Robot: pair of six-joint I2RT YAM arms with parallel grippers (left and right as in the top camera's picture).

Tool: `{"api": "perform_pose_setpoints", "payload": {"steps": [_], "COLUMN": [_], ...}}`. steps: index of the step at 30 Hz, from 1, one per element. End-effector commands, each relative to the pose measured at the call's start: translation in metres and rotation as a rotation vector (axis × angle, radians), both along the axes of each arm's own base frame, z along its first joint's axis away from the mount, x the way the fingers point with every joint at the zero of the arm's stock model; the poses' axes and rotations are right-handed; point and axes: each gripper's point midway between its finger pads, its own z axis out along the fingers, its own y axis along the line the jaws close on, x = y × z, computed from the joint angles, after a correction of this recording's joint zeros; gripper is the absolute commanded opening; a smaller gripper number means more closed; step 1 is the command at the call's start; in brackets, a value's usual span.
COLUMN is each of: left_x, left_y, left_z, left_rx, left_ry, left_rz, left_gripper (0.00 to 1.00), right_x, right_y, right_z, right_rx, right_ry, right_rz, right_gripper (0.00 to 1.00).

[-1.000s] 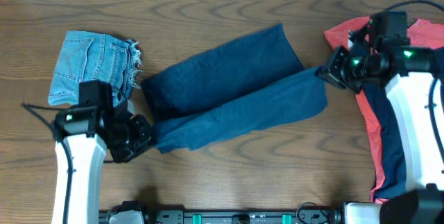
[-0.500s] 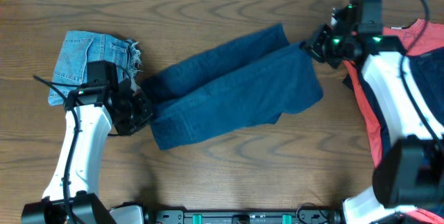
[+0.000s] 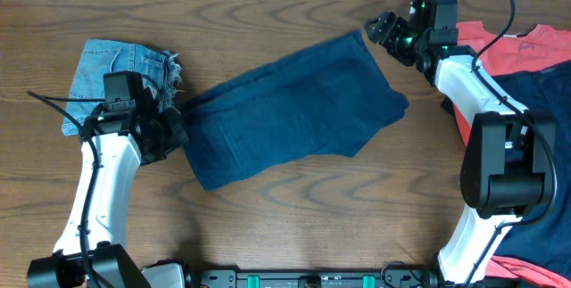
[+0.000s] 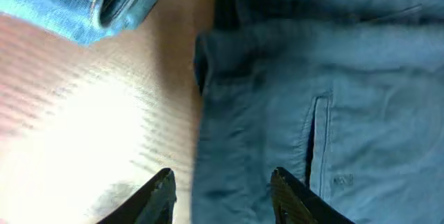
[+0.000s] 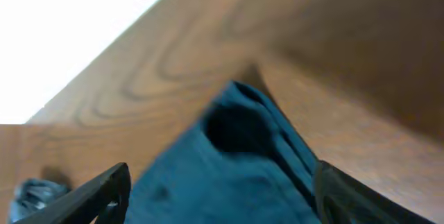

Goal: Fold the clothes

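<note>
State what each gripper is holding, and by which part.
Nothing is held: left gripper and right gripper both stand open at opposite ends of the folded dark blue trousers.

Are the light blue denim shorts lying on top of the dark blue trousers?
No, the denim shorts lie beside the blue trousers, not over them.

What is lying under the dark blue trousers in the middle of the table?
Around the trousers only the wooden table shows. They are folded double: layered edges show at their far corner and along their far long edge, but the lower layer is otherwise covered.
</note>
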Motion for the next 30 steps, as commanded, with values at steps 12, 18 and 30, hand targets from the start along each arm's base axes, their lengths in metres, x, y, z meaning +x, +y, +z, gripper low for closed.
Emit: {"api": "perform_pose_setpoints", "payload": {"steps": [12, 18, 30], "left_x": [-0.020, -0.018, -0.020], "left_y": [0.003, 0.003, 0.003], "left_z": [-0.007, -0.007, -0.007], "left_rx": [0.027, 0.028, 0.032], "left_ry": [0.089, 0.082, 0.087], "left_rz": [-0.024, -0.025, -0.047], "left_gripper": [0.53, 0.53, 0.53], "right_x": [-0.094, -0.108, -0.190], "right_y": [-0.078, -0.053, -0.063], "right_z": [-0.052, -0.067, -0.107], "right_rx": [-0.249, -0.289, -0.361], "right_ry": [0.299, 0.267, 0.663], "right_rz": [0.256, 0.416, 0.260], "right_gripper": [0.68, 0.49, 0.01]}}
